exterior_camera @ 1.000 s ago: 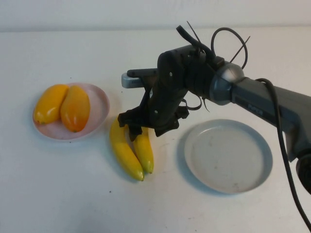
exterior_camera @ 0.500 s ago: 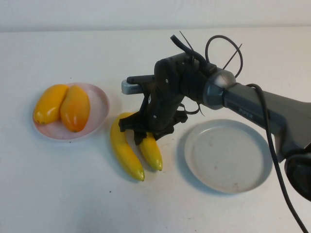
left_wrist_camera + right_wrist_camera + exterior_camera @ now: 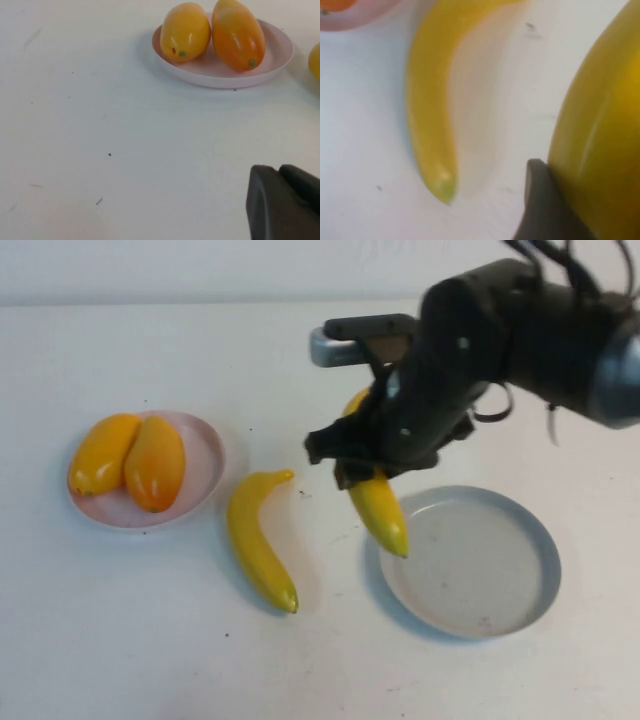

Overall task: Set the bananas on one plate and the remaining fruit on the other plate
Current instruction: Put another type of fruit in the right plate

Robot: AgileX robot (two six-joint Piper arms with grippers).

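My right gripper (image 3: pixel 362 472) is shut on one banana (image 3: pixel 380 508) and holds it in the air, its lower tip over the left rim of the grey-blue plate (image 3: pixel 470 625). In the right wrist view that banana (image 3: pixel 600 150) presses against a dark finger (image 3: pixel 537 200). The second banana (image 3: pixel 256 540) lies on the table between the two plates. Both orange-yellow fruits (image 3: pixel 101 453) (image 3: pixel 155 462) rest side by side on the pink plate (image 3: pixel 205 455). My left gripper (image 3: pixel 281 171) is shut, low over the bare table, near the pink plate (image 3: pixel 220 77), and holds nothing.
The table is white, with a pale wall along its far edge. The right arm's dark body and cables (image 3: pixel 540 330) rise over the table's back right part. The grey-blue plate holds nothing.
The right gripper closed on one banana, lifted it off the table and carried it right, toward the grey-blue plate. The other banana stayed where it lay. The left gripper has not moved.
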